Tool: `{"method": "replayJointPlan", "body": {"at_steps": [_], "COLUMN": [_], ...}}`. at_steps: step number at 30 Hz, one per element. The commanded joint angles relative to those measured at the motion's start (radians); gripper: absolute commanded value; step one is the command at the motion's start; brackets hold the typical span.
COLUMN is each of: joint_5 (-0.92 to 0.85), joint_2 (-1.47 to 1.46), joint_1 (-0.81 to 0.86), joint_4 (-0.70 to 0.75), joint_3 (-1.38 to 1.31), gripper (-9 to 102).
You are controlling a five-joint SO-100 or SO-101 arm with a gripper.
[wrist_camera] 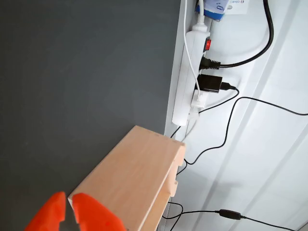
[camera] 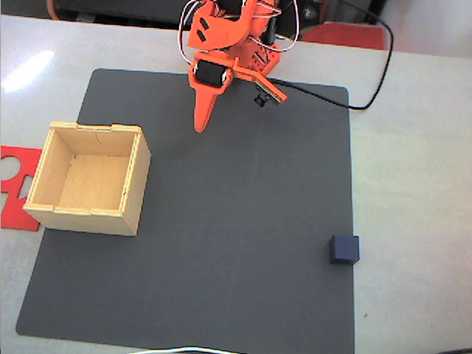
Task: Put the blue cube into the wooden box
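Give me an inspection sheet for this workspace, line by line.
Surface: dark grey mat on a pale table.
Job's things: blue cube at the mat's right edge in the fixed view; wooden box at left, open, nothing inside.
Clutter: red cut-out beside the box.
Hand: orange hand shut, holding nothing, near the mat's top edge.
Cables: black cable trailing from the arm.
Surroundings: power strip with plugs, in the wrist view.

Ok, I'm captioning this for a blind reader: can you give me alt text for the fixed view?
An orange robot arm's gripper hangs over the far edge of a dark grey mat. An open wooden box sits at left, a small blue cube at lower right.
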Motion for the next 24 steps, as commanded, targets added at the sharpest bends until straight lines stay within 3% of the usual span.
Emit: {"method": "replayJointPlan", "body": {"at_steps": [1, 16, 24], "joint_5": [-0.046, -0.048, -0.037], "joint_2": [0.012, 0.012, -0.08], "joint_1": [-0.063, -0.064, -0.058], "joint_4": [-0.011, -0.011, -0.052], "joint_3": [-0.005, -0.005, -0.091], "gripper": [1, 0, 12]}}
